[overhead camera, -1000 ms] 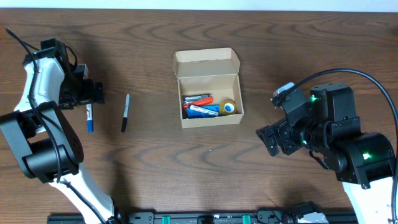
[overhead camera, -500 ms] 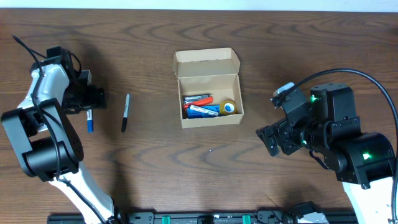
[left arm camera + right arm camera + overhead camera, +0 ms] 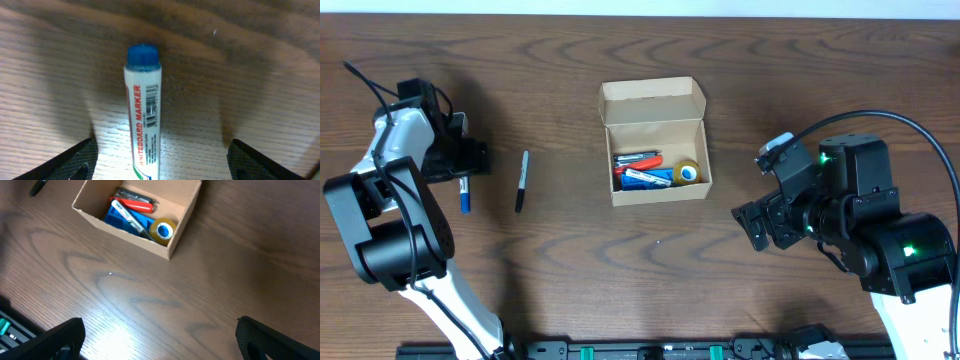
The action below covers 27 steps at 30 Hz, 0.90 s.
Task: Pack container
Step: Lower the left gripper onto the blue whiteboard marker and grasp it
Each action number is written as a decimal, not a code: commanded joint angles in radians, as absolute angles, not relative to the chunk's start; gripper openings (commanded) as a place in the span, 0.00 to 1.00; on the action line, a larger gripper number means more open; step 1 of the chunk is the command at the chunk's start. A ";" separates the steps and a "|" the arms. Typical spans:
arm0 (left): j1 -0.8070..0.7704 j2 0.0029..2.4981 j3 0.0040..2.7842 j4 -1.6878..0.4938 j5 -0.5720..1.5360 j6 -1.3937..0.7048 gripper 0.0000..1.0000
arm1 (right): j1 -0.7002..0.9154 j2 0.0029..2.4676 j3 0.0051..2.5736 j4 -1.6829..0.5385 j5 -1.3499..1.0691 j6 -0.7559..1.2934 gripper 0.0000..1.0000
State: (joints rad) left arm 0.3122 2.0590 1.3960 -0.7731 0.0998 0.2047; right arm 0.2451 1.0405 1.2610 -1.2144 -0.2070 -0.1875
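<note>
Okay, overhead: the box (image 3: 652,103) sits open in the middle of the tabletop (image 3: 800,60), well apart from the left jaws, which hang over the blue marker (image 3: 464,194) at far left. Left wrist: jaws spread, the marker lying lengthwise between them, untouched. Right wrist: jaws spread, empty, box ahead.

The cardboard box (image 3: 660,194) stood open from above, its flap lid folded back, though a tape roll (image 3: 688,172) and pens crowded its floor. Bare counter (image 3: 650,260) lay between box and black marker (image 3: 521,181), and between box and right claw (image 3: 755,224). The whiteboard marker (image 3: 144,115) lay untouched between the left claw's (image 3: 161,159) spread fingers.
</note>
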 commanded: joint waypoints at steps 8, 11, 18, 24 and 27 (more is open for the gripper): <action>0.315 2.078 1.355 -0.751 0.097 0.178 0.54 | 0.239 1.041 1.264 -1.216 -0.214 -0.177 0.99; 0.315 2.078 1.355 -0.751 0.097 0.177 0.43 | 0.239 1.041 1.264 -1.216 -0.213 -0.177 0.99; 0.315 2.078 1.355 -0.751 0.097 0.154 0.30 | 0.239 1.041 1.264 -1.216 -0.213 -0.177 0.99; 0.314 2.077 1.355 -0.767 0.099 0.102 0.06 | 0.239 1.041 1.264 -1.216 -0.214 -0.177 0.99; 0.314 2.077 1.363 -0.786 0.110 0.096 0.06 | 0.239 1.041 1.264 -1.216 -0.213 -0.177 0.99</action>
State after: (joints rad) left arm 0.3130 2.0533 1.3815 -0.7601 0.0872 0.1238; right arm 0.2451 1.0405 1.2610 -1.2144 -0.2070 -0.1875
